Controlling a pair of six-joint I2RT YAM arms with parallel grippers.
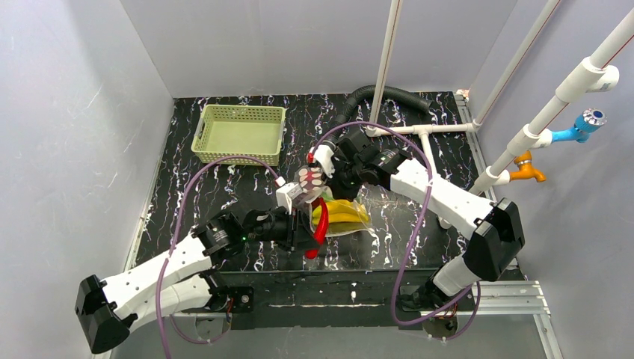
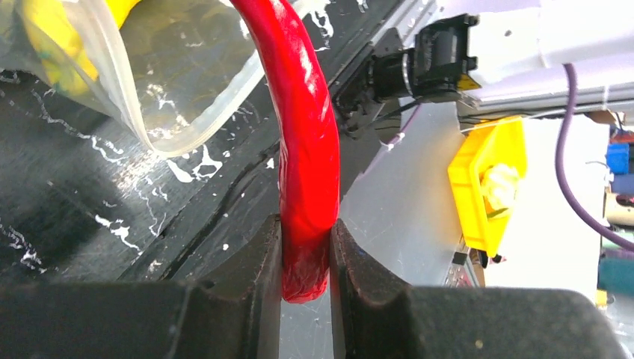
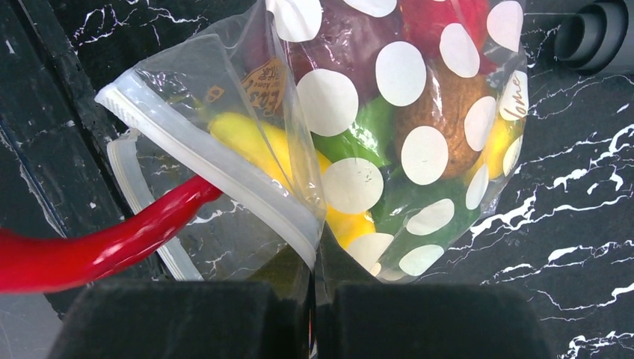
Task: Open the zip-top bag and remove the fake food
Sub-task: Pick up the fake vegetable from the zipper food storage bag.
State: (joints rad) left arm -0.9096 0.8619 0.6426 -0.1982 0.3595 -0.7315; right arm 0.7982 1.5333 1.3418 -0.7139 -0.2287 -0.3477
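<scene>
We note the left gripper (image 2: pixel 306 235) clamped on the end of the red chili (image 2: pixel 303 127). Its other end lies in the open mouth of the spotted bag (image 3: pixel 419 153).

Right gripper (image 3: pixel 314 273) is pinched together on the bag's zip edge, over mid-table (image 3: pixel 568 224). Banana (image 3: pixel 254 146) and other pieces are inside

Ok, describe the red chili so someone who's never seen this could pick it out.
On the black marbled table, between the two arms, is a clear white-spotted plastic zip-top bag. A long, curved, glossy red plastic chili sticks out of its open mouth, pinched in the left arm's fingers. Every other piece sits inside the bag.
</scene>
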